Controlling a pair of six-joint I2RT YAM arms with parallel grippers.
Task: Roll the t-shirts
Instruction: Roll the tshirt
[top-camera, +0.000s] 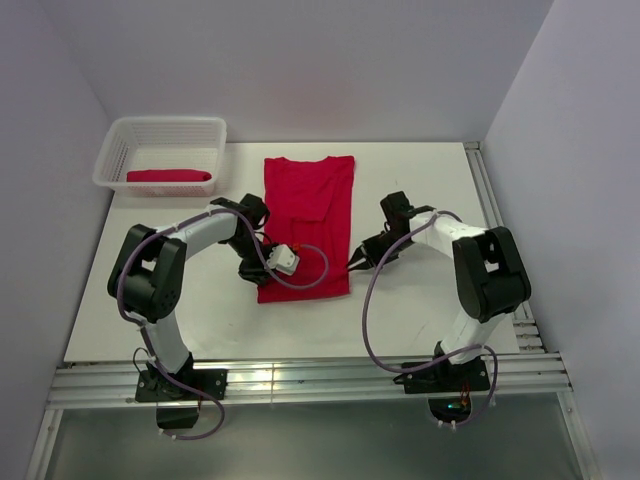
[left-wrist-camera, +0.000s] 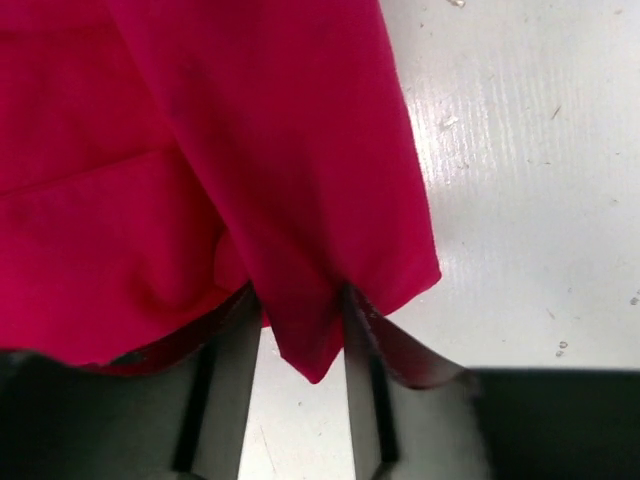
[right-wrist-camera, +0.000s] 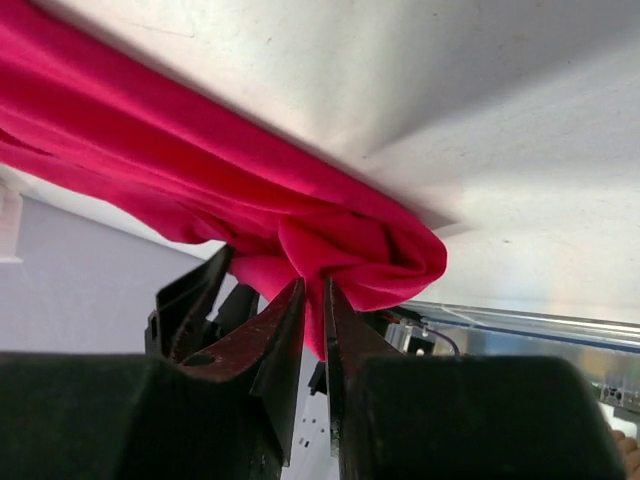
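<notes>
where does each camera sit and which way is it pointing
Top external: above and behind the bases, looking down on both arms, table, flat t-shirt, basket.
Left wrist: on the left arm, looking down past the left gripper at a t-shirt corner.
Right wrist: on the right arm, low, looking across the table; right gripper pinches bunched cloth.
Shared: all three show that t-shirt.

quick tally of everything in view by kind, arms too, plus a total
shirts: 2 (rolled shirt, flat shirt)
basket: 1
arms: 2 (left arm, right arm)
total: 5
</notes>
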